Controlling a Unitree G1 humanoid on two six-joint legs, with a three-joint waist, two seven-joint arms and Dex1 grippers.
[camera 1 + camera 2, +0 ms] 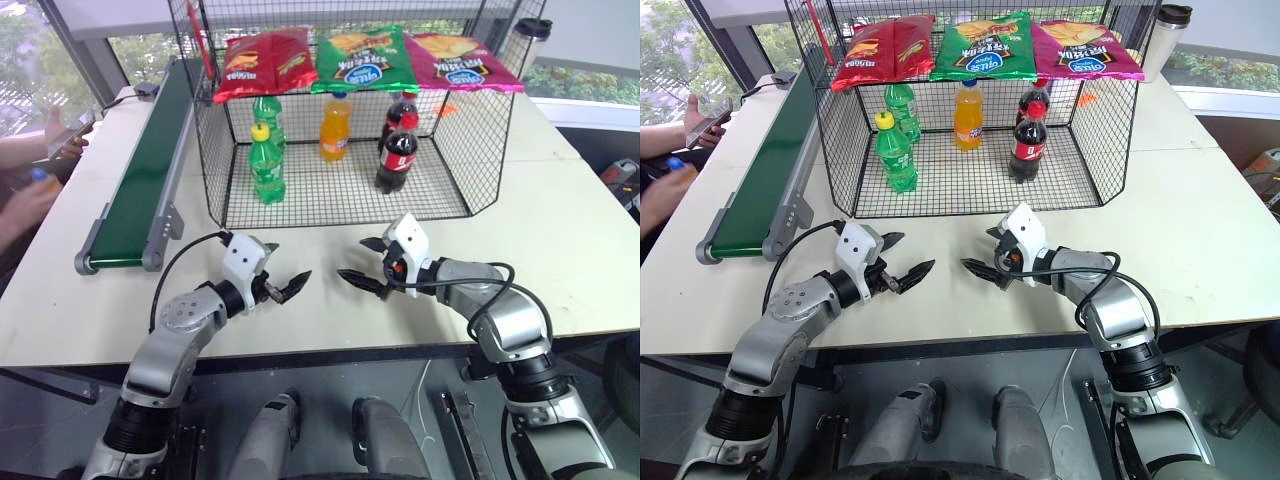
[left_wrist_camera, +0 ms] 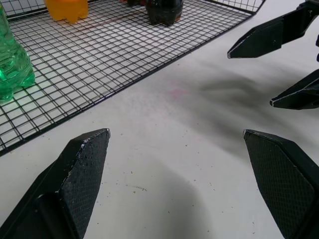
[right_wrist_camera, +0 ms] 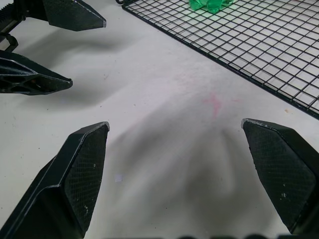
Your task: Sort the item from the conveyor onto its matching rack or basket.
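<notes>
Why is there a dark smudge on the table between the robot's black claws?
It's shadow: in the left wrist view a soft grey patch lies on the table near the right gripper; in the right wrist view another falls beside the left gripper.

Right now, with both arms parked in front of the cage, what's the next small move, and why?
Probably swing the left gripper toward the conveyor's near end and wait there. The orange soda bottle already stands inside the cage, and both the left and the right gripper are open over the table, holding nothing.
</notes>
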